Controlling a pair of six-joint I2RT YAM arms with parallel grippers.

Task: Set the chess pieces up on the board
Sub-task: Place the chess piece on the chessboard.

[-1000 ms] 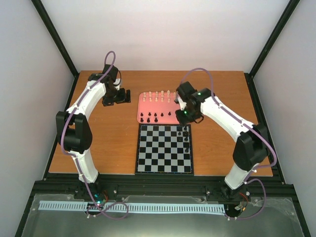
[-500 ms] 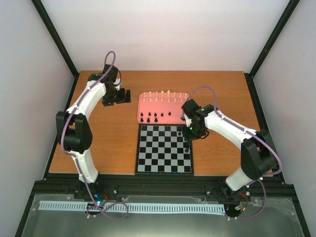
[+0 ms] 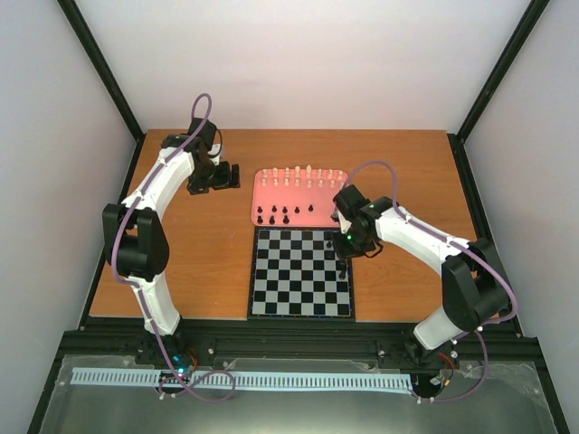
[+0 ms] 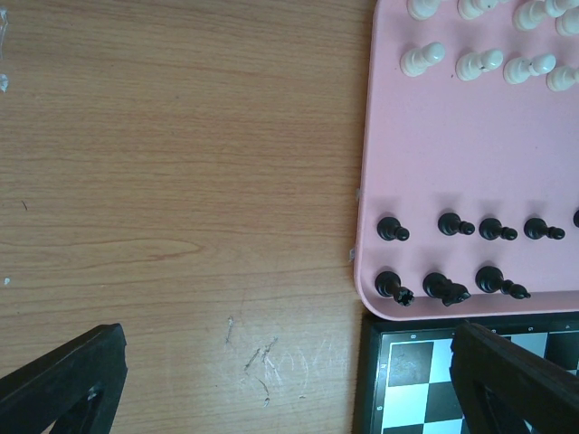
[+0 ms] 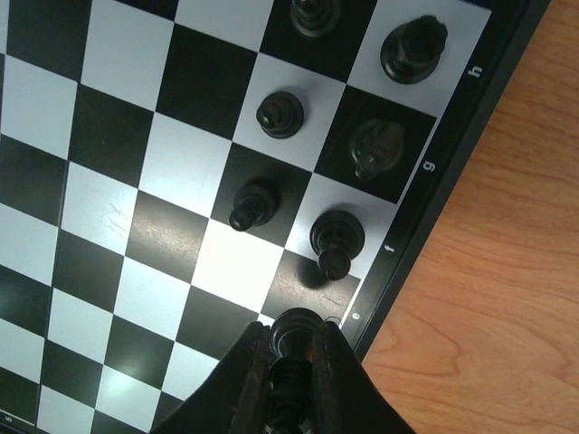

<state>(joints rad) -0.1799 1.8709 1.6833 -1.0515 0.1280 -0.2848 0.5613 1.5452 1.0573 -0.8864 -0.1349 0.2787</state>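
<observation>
In the right wrist view my right gripper [image 5: 291, 357] is shut on a black chess piece [image 5: 297, 333], just above the board [image 5: 163, 81] at its right rim by the letter "e". Several black pieces stand on the squares beyond it, the nearest [image 5: 336, 240] one square away. From above, the right gripper [image 3: 342, 259] hangs over the board's [image 3: 301, 280] right column. My left gripper [image 4: 289, 389] is open over bare table left of the pink tray [image 4: 470, 154], nothing between its fingers [image 4: 68, 380]. The tray holds black pieces [image 4: 392, 230] and white pieces [image 4: 422, 60].
The pink tray [image 3: 299, 201] lies directly behind the board, white pieces in its far rows, black ones along its near edge. The left gripper [image 3: 223, 176] hovers to the tray's left. Black frame posts stand at the table's back corners.
The right arm has drawn back from the tray's right end toward the near side along the board's right edge, the black piece still in its fingers. The left arm has not moved.
</observation>
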